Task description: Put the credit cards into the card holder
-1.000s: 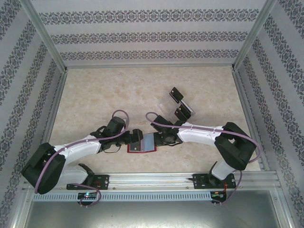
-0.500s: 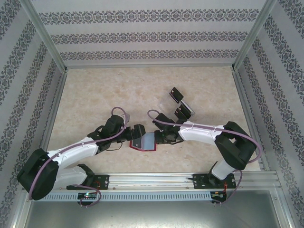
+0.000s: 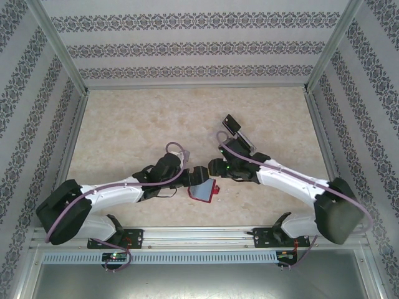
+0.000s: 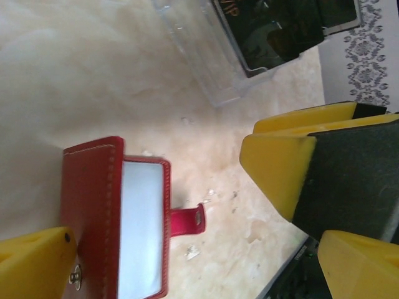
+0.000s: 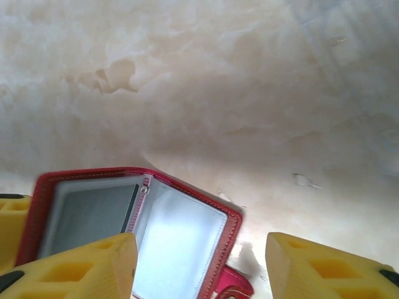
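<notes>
Card holder (image 3: pixel 202 190): red, lying open on the desk (image 3: pixel 137 124) with its pale pockets up and snap tab (image 4: pixel 187 221) out to the side. It sits between the two claws, nearer the front edge.

Cards (image 3: pixel 232 124): black, standing in a clear rack (image 4: pixel 202 59), behind and to the right of the holder, apart from it.

Left claw (image 4: pixel 156 199): released, jaws wide, straddling the holder; whether one finger (image 4: pixel 34 265) touches it I cannot tell.

Right claw (image 5: pixel 199 249): released, fingers spread above the holder's edge, gripping nothing.
</notes>
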